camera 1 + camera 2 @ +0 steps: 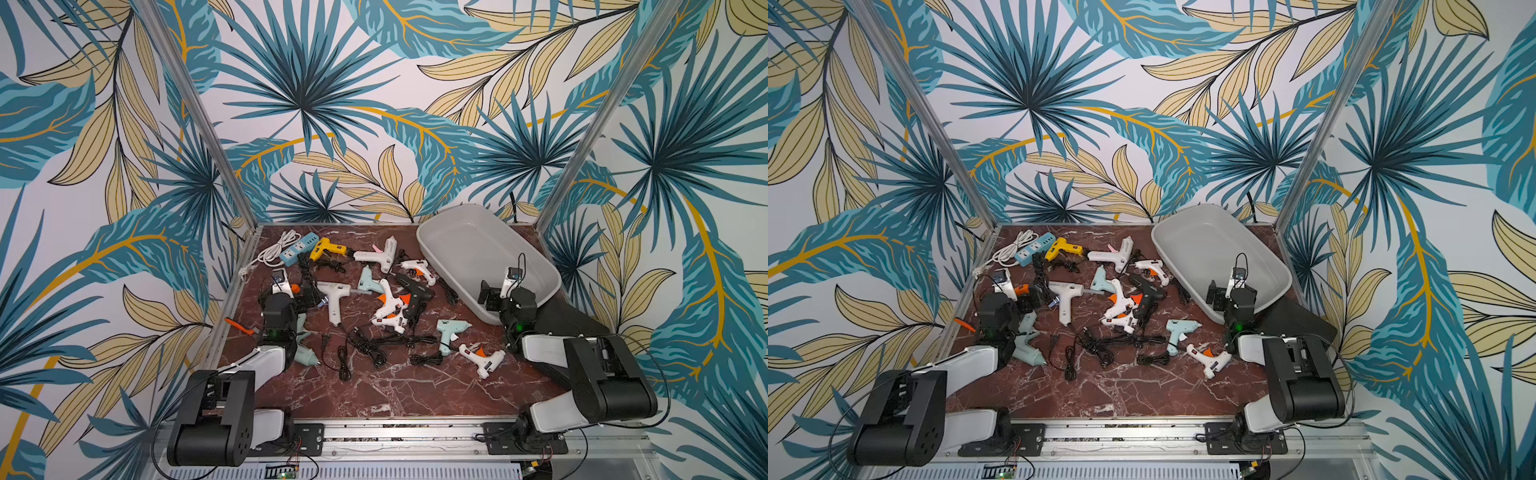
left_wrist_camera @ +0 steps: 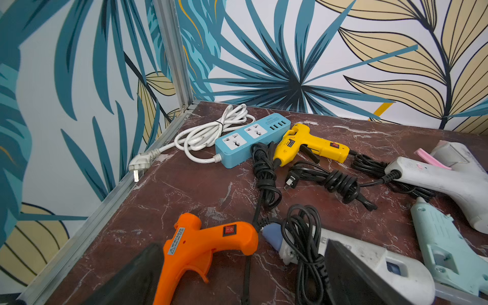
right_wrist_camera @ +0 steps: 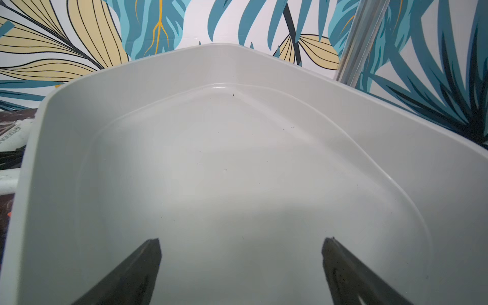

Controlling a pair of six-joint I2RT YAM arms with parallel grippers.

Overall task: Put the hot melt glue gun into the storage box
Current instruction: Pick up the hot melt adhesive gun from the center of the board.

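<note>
Several hot melt glue guns lie tangled with black cords on the dark red marble table. An orange glue gun lies below and ahead of my left gripper, which is open and hovers well above the table at the table's left side. The storage box, a large light grey tub, sits tilted at the back right and has nothing in it. My right gripper is open and empty above the tub's near corner.
A blue power strip with a white cable lies at the back left beside a yellow glue gun. White and pale blue guns crowd the middle. A flat black case lies under the tub's right side. Metal posts frame the back corners.
</note>
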